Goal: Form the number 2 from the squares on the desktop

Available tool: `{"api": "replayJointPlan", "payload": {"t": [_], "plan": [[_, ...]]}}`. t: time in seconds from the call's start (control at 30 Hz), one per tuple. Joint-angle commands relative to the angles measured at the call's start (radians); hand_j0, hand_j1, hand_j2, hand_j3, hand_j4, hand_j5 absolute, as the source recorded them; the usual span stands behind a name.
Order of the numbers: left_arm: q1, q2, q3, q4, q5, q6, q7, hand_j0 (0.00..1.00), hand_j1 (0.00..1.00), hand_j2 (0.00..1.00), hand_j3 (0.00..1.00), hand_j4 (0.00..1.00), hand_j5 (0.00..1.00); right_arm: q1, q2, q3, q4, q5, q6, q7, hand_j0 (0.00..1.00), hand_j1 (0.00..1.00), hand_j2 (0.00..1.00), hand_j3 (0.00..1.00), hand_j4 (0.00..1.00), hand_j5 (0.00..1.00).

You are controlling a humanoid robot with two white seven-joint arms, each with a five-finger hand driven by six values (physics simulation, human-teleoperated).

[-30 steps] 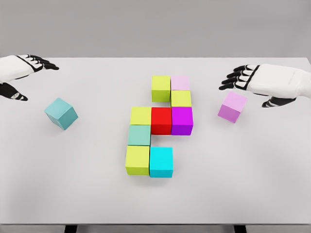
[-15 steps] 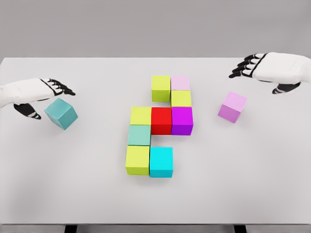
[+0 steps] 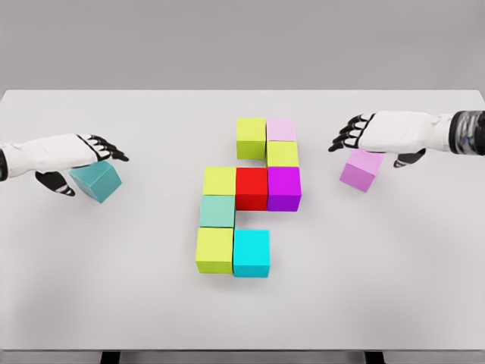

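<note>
Spanning nearly the whole head view is a white bench [image 3: 114,288], carrying every item listed below.

Arms: two white arms are reaching in over the bench. The left hand [image 3: 76,155] is lying over the top of the teal cube [image 3: 96,180] at the left side, black fingers [image 3: 106,145] extended past it and thumb hanging low on the near side; whether the fingers are actually gripping the cube cannot be told. The right hand [image 3: 371,136] is hovering over the top edge of the lilac cube [image 3: 361,168] at the right side, fingers spread and pointing toward the cluster, thumb showing to the right of the cube; grip likewise cannot be told.

Central cluster, cubes sitting edge to edge:
- top row: an olive cube [image 3: 251,138] with a pale pink cube [image 3: 281,130] to its right;
- below the pink one, a second olive cube [image 3: 282,155];
- middle row: yellow-green cube [image 3: 220,180], red cube [image 3: 251,188], purple cube [image 3: 283,188];
- under the yellow-green one, a sea-green cube [image 3: 217,211];
- bottom row: lime cube [image 3: 215,250] and cyan cube [image 3: 251,253].

Loose cubes: the teal and lilac cubes are both sitting tilted, well apart from the cluster.
</note>
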Motion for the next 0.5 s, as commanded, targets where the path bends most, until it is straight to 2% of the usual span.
{"api": "replayJointPlan", "payload": {"t": [0.0, 0.37, 0.47], "plan": [[0.000, -0.002, -0.004, 0.003, 0.000, 0.002, 0.000, 1.00, 1.00, 1.00, 1.00, 1.00, 1.00, 0.000, 0.016, 0.023, 0.026, 0.010, 0.002, 0.000, 1.00, 1.00, 1.00, 1.00, 1.00, 1.00], [-0.002, -0.014, -0.002, 0.009, -0.038, 0.002, 0.002, 1.00, 1.00, 1.00, 1.00, 1.00, 1.00, -0.021, 0.049, 0.040, 0.104, 0.079, 0.002, 0.000, 1.00, 1.00, 1.00, 1.00, 1.00, 1.00], [0.000, -0.014, -0.005, 0.008, -0.053, 0.002, 0.002, 0.92, 0.92, 0.92, 0.92, 0.92, 0.92, -0.023, 0.052, 0.040, 0.123, 0.084, 0.002, 0.000, 1.00, 1.00, 1.00, 1.00, 1.00, 1.00]]}}
